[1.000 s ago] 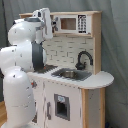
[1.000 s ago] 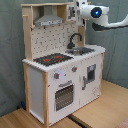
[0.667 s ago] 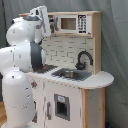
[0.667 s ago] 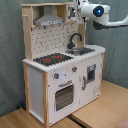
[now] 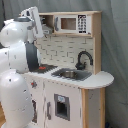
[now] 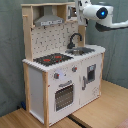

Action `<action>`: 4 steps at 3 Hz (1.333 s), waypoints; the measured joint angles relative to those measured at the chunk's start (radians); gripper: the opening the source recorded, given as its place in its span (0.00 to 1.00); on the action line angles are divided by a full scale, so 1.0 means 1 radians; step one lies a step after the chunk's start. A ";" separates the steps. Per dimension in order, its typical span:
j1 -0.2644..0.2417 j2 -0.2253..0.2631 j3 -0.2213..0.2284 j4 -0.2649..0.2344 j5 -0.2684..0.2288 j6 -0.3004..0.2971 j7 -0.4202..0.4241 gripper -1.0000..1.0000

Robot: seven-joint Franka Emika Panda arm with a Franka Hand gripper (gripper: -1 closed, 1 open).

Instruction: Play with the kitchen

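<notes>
The kitchen (image 5: 75, 85) is a tall white and light-wood toy unit, shown in both exterior views. It has a black-red stove top (image 6: 52, 59), a metal sink (image 5: 70, 74), a curved black faucet (image 5: 84, 57), an oven door (image 6: 65, 95) and a grey hood (image 6: 49, 20) over a brick-patterned back. A toy microwave (image 5: 70, 23) sits in the upper shelf. My gripper (image 5: 44, 27) is raised to the level of that shelf, close to the hood space. In the second exterior view the gripper (image 6: 79, 11) is beside the top right corner of the kitchen (image 6: 35, 85).
My white arm's bulky links (image 5: 15, 75) stand close against the kitchen on the first exterior view's left. The kitchen stands on a wooden table (image 6: 107, 107) with a seam in front. A grey curtain (image 5: 115, 45) hangs behind.
My hand has shifted slightly near the top shelf. The kitchen and its parts have not moved.
</notes>
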 joint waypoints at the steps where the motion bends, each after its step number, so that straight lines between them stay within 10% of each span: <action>1: 0.000 -0.009 0.009 -0.011 -0.001 -0.007 0.000 1.00; 4: -0.001 -0.123 0.168 -0.237 -0.006 -0.153 0.005 1.00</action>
